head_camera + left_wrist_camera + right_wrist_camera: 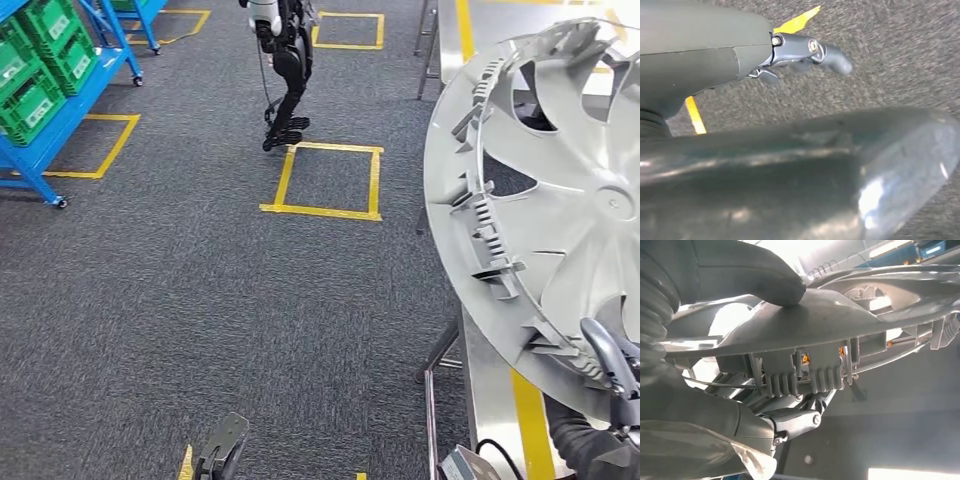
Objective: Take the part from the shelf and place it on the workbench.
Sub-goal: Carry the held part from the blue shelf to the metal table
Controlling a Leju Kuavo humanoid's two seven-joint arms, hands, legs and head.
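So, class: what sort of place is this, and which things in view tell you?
Probably a factory or warehouse training floor: a blue shelf of green crates, yellow tape squares marking the grey carpet, a metal workbench, and a silver wheel cover held by the right hand.

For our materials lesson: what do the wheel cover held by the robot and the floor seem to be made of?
Wheel cover: probably moulded plastic with a silver satin finish; its thin clips and ribs along the rim suggest moulding. Floor: dark grey carpet, judging by its speckled, fibrous texture, marked with yellow tape squares.
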